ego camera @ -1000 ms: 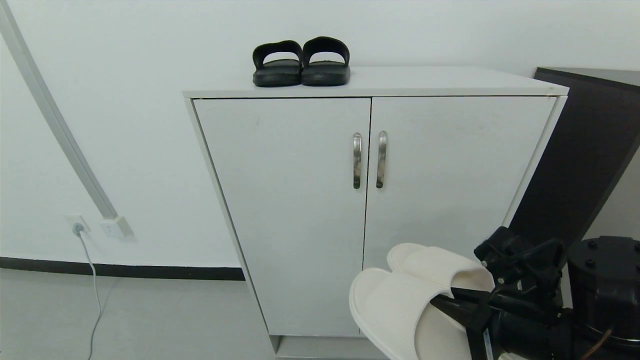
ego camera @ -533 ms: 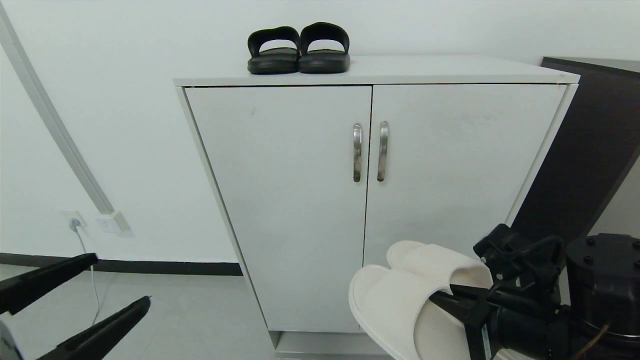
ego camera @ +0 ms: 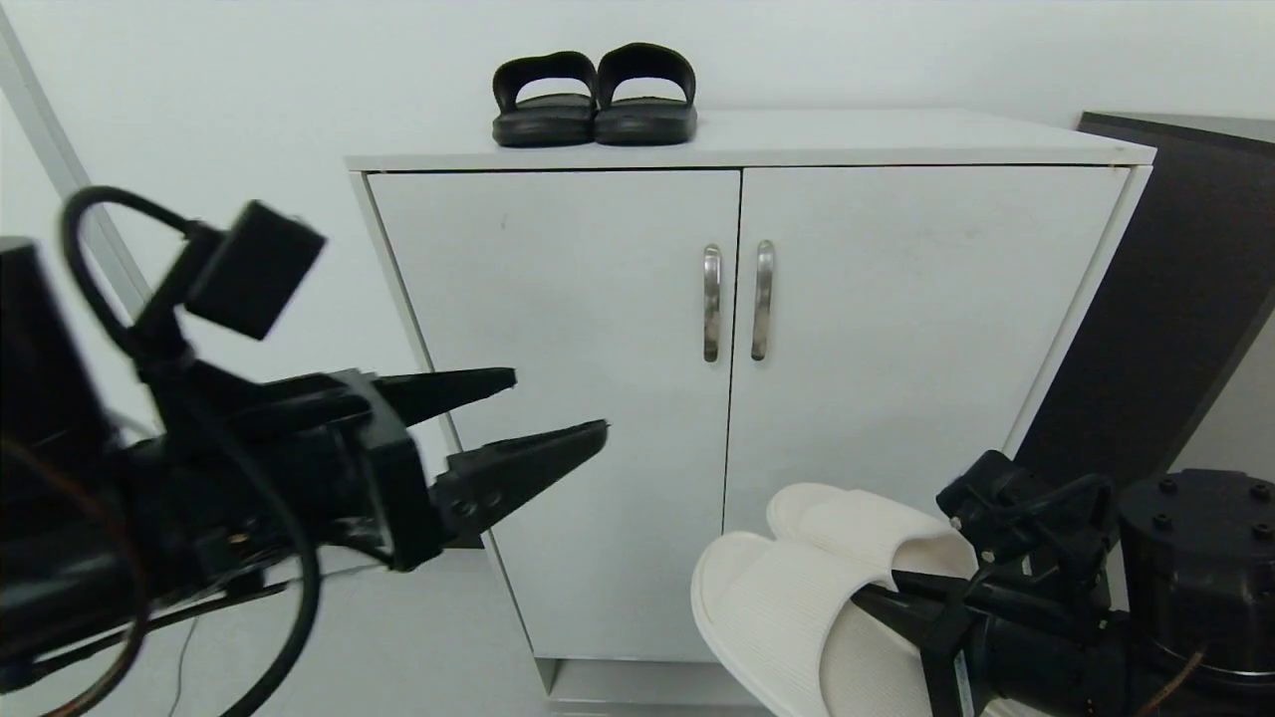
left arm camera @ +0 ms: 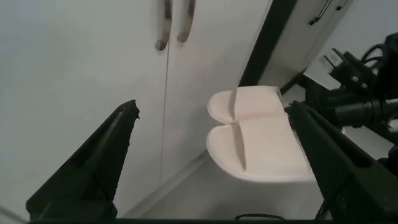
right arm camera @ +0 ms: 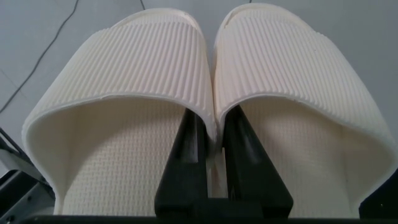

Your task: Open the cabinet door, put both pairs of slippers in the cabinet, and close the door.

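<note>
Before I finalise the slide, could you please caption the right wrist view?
Right gripper pinching the white slippers by their adjoining straps, side by side.

You are looking at what is probably a hallway or entry corner of a home or office: a white two-door shoe cabinet [ego camera: 896, 349] stands against a bare white wall [ego camera: 249, 100] on a smooth grey floor [ego camera: 418, 647]. Black slippers [ego camera: 595, 97] sit on its top, and a dark piece of furniture [ego camera: 1175, 299] stands just beside it.
</note>
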{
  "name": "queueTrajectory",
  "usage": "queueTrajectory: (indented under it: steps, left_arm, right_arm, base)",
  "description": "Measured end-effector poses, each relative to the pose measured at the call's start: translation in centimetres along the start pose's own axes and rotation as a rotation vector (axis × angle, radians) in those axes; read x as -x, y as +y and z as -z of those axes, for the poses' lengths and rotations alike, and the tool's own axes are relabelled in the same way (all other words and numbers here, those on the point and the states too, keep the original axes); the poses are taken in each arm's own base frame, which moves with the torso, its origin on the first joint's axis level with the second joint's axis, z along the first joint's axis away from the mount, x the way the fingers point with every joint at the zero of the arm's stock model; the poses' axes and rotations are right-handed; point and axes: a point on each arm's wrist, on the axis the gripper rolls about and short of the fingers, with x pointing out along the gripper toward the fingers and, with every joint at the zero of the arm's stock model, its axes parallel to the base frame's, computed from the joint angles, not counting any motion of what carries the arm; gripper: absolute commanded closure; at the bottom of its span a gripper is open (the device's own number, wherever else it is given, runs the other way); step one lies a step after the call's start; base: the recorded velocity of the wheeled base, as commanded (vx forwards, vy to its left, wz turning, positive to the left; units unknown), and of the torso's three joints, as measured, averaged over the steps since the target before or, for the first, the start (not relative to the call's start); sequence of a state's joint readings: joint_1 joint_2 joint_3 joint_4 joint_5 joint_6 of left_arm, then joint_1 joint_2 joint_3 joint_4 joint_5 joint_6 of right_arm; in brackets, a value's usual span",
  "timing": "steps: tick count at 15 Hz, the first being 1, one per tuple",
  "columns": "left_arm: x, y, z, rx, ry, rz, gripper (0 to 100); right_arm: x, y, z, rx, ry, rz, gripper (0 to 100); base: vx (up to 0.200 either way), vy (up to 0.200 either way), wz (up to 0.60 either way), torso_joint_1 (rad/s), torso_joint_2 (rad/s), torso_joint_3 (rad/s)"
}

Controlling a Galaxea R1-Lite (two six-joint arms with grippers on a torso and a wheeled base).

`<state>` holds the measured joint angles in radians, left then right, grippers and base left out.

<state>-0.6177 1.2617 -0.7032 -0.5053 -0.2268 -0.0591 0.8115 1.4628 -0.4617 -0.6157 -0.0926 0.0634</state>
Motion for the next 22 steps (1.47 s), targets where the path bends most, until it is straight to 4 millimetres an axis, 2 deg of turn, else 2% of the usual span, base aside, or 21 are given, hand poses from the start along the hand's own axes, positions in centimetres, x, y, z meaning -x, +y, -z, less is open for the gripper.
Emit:
queueTrajectory:
  steps: [5, 8, 12, 15, 17, 22]
  left_arm:
    - [-8.2, -1.9, -2.0, 0.004, -0.029, 0.148, 0]
    - [-11.3, -2.7, -3.2, 0.074, -0.032, 0.263, 0]
    - [-13.4, -2.8, -4.6, 0.201, 0.0, 0.373, 0]
    - [-14.4, -1.6, -4.8, 0.207, -0.013, 0.309, 0]
    - [-14.8, -1.0, -4.1, 0.22, 0.032, 0.263, 0]
    - [-16.3, -0.3, -3.9, 0.224, 0.033, 0.198, 0]
  right_arm:
    - [0.0, -0.1, 0.0, -0.002, -0.002, 0.003, 100]
    - [0.1, -0.1, -0.1, -0.002, -0.006, 0.005, 100]
    - [0.1, -0.1, -0.2, -0.004, -0.009, 0.007, 100]
    - [0.1, -0.1, -0.2, -0.003, -0.009, 0.007, 100]
    - [0.1, -0.1, -0.2, -0.002, -0.009, 0.008, 100]
    - [0.1, -0.1, -0.2, -0.002, -0.009, 0.013, 100]
  base:
    - [0.0, 0.0, 0.0, 0.0, 0.0, 0.0]
    - [0.0, 0.0, 0.0, 0.0, 0.0, 0.0]
    - [0.0, 0.0, 0.0, 0.0, 0.0, 0.0]
    - [0.0, 0.0, 0.0, 0.0, 0.0, 0.0]
    - [0.0, 0.0, 0.0, 0.0, 0.0, 0.0]
    - [0.0, 0.0, 0.0, 0.0, 0.0, 0.0]
